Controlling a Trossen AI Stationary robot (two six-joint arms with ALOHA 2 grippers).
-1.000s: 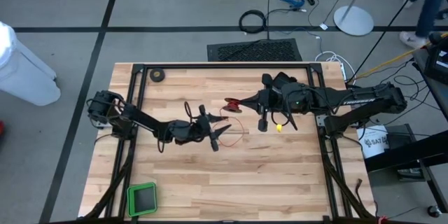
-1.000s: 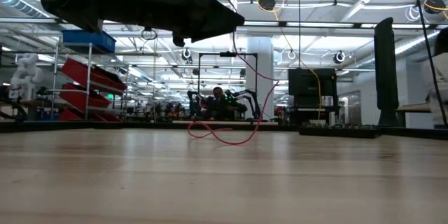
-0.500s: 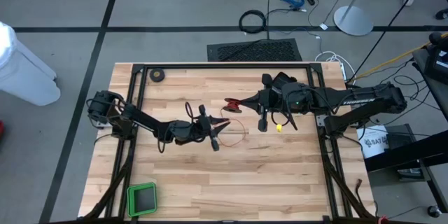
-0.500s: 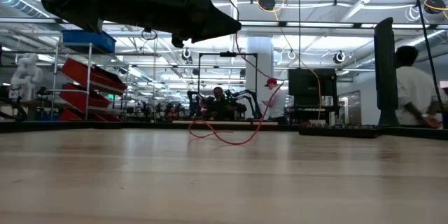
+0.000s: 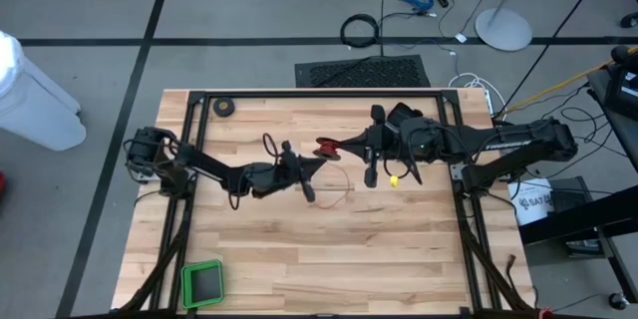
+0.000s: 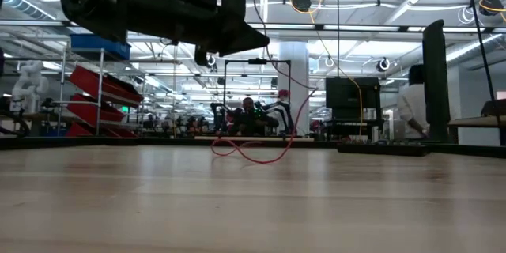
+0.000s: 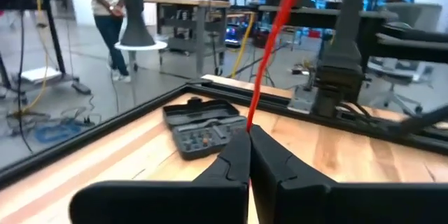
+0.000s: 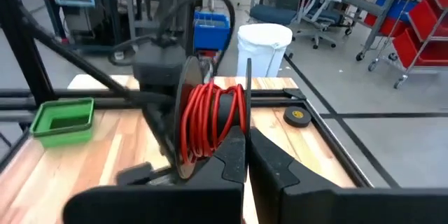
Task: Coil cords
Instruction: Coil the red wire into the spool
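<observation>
Near the table's centre in the high view, the small round black reel (image 5: 326, 147) sits clamped in the right gripper (image 5: 339, 146), which points toward nine o'clock. From it the thin red wire (image 5: 340, 181) loops down toward five o'clock onto the wooden table (image 5: 399, 249). The left gripper (image 5: 321, 160), pointing toward three o'clock, is closed just beside the reel.

In the low view, the red wire (image 6: 278, 87) hangs in a long, nearly upright line and curls into loose loops on the tabletop.

In the left wrist view, the left gripper (image 7: 248, 134) is pinched tight on the red wire (image 7: 269, 49) — a taut strand running steeply up and away.

In the right wrist view, the reel (image 8: 187, 115) stands on edge — several turns of red wire (image 8: 210, 120) wound around it, pressed against the shut right gripper (image 8: 246, 134).
</observation>
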